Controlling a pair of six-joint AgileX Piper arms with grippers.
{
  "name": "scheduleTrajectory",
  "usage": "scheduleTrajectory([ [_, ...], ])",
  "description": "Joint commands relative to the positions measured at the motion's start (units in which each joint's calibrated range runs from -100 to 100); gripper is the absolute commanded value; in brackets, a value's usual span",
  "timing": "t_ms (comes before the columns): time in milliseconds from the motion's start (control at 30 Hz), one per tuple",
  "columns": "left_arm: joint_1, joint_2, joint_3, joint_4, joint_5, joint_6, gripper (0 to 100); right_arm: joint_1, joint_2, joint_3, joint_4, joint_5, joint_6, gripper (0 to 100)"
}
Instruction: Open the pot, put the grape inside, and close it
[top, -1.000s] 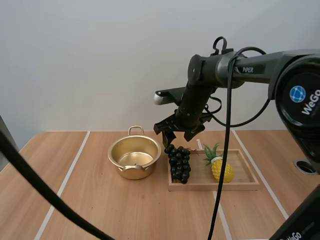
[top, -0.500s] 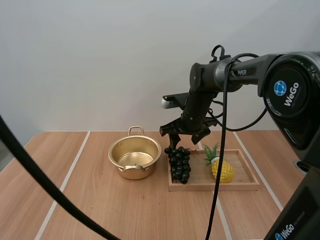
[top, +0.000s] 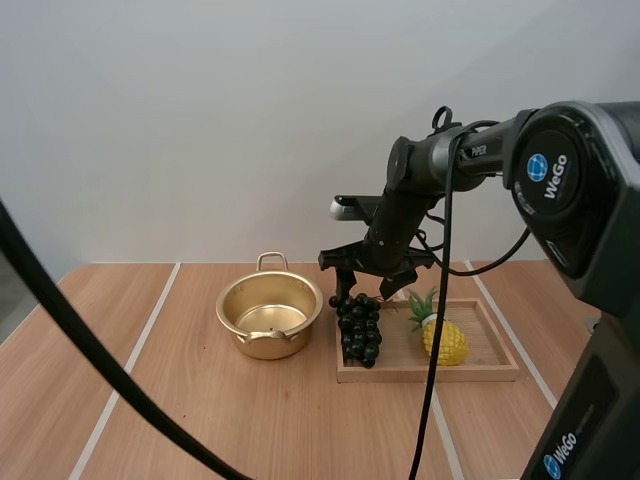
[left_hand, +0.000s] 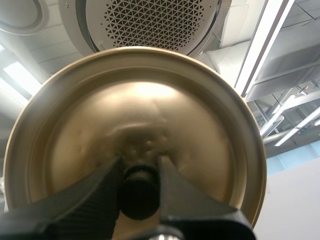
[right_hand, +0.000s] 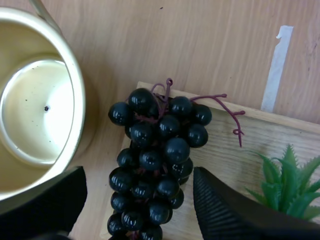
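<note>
Pot (top: 268, 346) one, lid (left_hand: 150, 112) one, grape bunch (top: 360, 325) one.

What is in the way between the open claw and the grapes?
Nothing visible. The right gripper hangs open just above the grapes, with only air between. The pot beside the tray is open too.

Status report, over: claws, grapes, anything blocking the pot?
Left claw shut on the lid by its knob. Right claw open, poised over the grapes on the tray. Pot open, empty. Pineapple beside grapes, not blocking.
</note>
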Motion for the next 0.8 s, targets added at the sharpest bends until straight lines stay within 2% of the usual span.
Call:
scheduleTrajectory([
  [0,0.00,0.51,-0.20,-0.93,-0.67,-0.24,0,-0.21,0.69,0.26,-0.69,-1.06,0.32,100],
  [333,0.00,0.84,-0.20,-0.93,1.25,-0.24,0,-0.21,2.59,3.16,-0.81,-7.30,0.32,100],
  [767,0.00,0.84,-0.20,-0.93,2.91,-0.24,0,-0.21,4.86,3.29,-0.82,-8.80,0.32,100],
])
